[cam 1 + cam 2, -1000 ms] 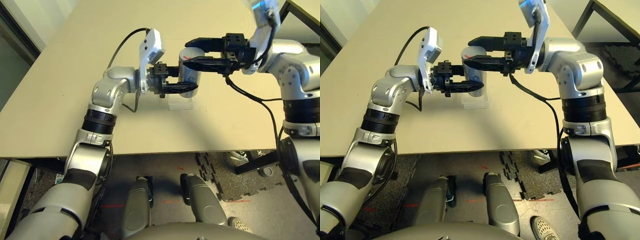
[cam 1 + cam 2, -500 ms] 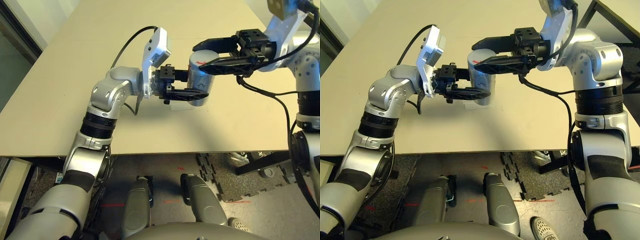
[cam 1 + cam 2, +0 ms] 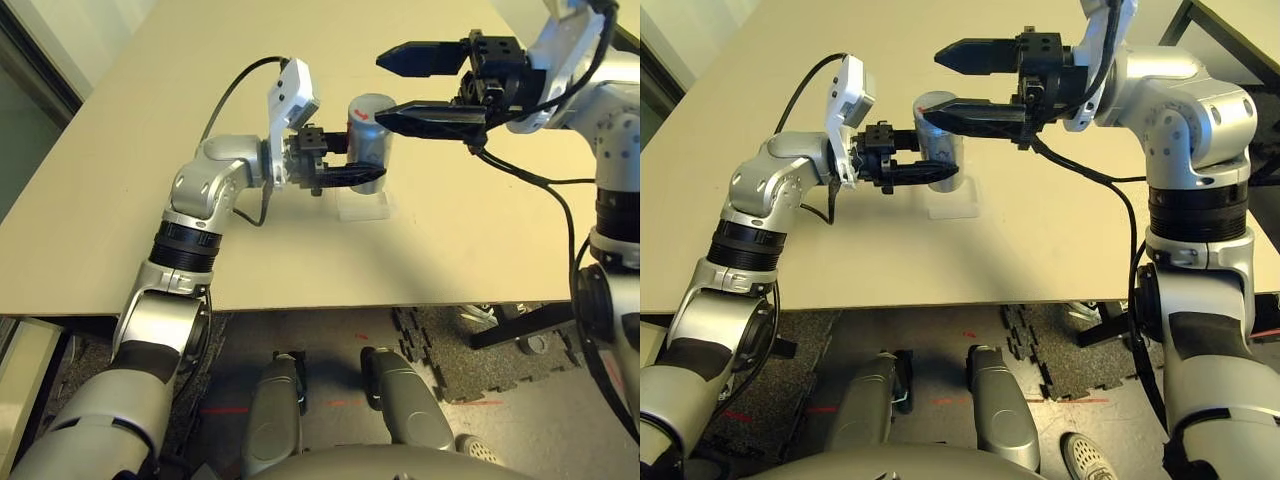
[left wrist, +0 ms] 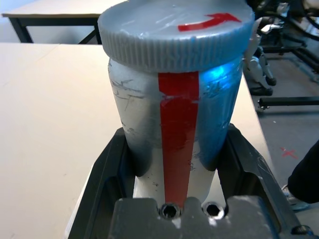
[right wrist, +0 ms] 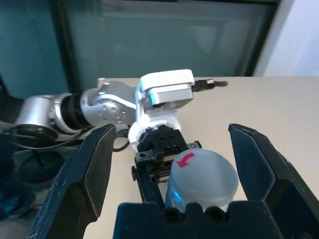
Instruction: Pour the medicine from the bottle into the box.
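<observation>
Left fingers (image 4: 239,164) clamp the capped, red-striped grey bottle (image 4: 174,114); right fingers (image 5: 94,169) spread apart.

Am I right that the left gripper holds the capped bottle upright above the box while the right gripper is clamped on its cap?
Not quite: the right gripper is open around the cap, not clamped, as the right wrist view shows. The left gripper does hold the capped bottle upright above the box.

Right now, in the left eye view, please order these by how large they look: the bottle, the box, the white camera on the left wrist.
1. Bottle and white wrist camera: look alike, and the camera sits nearer the lens, so unranked.
2. Box: smallest, partly hidden below the bottle.
</observation>
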Available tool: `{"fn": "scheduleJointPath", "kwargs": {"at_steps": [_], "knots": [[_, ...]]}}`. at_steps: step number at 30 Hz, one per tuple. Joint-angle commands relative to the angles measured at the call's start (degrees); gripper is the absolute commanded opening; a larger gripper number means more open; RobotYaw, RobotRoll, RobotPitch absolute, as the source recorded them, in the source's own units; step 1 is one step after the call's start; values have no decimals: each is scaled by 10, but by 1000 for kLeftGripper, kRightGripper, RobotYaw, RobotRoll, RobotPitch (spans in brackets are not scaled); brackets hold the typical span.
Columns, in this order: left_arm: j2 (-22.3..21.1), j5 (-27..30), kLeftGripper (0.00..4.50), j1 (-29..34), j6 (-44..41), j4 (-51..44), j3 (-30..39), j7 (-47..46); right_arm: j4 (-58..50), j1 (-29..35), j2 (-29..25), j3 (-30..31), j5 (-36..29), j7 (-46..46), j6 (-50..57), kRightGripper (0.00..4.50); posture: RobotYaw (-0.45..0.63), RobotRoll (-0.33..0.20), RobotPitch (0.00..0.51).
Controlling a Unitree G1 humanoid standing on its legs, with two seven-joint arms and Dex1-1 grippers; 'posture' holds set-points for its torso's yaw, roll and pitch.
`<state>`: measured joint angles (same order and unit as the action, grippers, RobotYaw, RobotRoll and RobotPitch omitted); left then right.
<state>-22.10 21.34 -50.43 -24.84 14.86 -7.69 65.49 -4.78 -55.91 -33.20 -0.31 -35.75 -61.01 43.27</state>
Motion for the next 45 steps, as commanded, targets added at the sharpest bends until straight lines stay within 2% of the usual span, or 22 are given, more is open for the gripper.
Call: {"fn": "scheduleJointPath", "kwargs": {"at_steps": [1,5,10,19,30,38,43,45], "knots": [[-1,-9,2462,3,15,14,0,2,-9,10,11,32,50,42,-30,4500,-147,0,146],[4,-10,2462,-2,19,20,-1,0,10,9,34,57,100,94,-47,4500,-150,0,146],[7,-11,2462,-7,19,23,0,-2,33,4,54,60,133,122,-65,4500,-146,0,148],[6,-9,2462,-5,14,18,3,-8,72,2,43,45,157,144,-76,4500,-146,0,153],[-13,-8,2462,2,19,30,17,-16,57,34,-2,4,137,154,-50,4500,-153,0,159],[-19,-12,2462,2,26,42,26,-16,34,81,-48,-42,117,157,-20,4500,-156,0,155],[-18,-16,2462,-1,34,54,25,-14,-25,103,-49,-41,78,148,27,4500,-168,0,154],[-15,-19,2462,-6,38,64,23,-13,-50,96,-29,-35,58,158,50,4500,-176,0,153]]}}
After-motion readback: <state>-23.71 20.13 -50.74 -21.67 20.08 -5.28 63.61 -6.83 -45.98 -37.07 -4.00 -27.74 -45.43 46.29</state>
